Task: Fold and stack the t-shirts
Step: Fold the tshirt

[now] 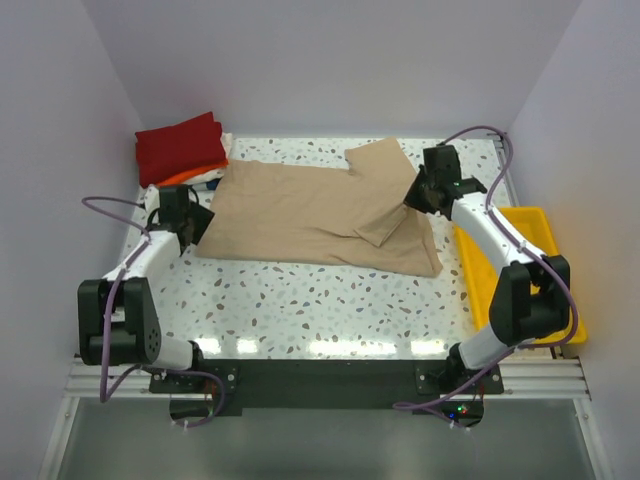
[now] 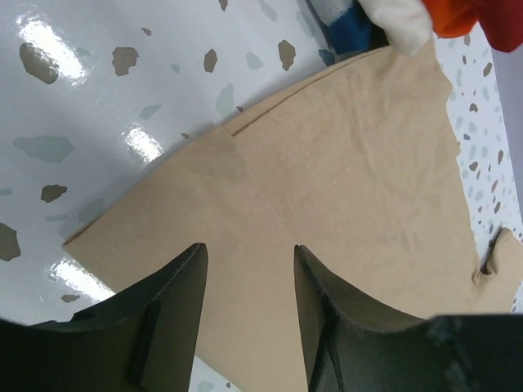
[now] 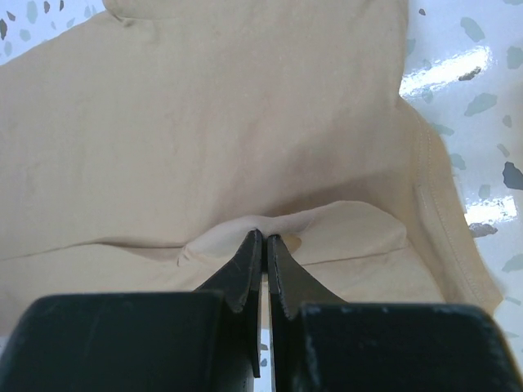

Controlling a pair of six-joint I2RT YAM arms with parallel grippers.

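Cloth fills the middle of the top view: your tan t-shirt (image 1: 300, 215) lies spread on the table (image 1: 300, 310), one sleeve doubled over at centre right, where the right gripper (image 1: 413, 197) meets it. The folded dark red shirt (image 1: 180, 145) at upper left marks the stack. Left wrist view: the left gripper (image 2: 245, 261) hangs with fingers spread above the shirt near its lower-left edge, holding nothing, likely placed to take that hem. Right wrist view: your fingers are closed on a pinched ridge of tan fabric, so the fold can be carried
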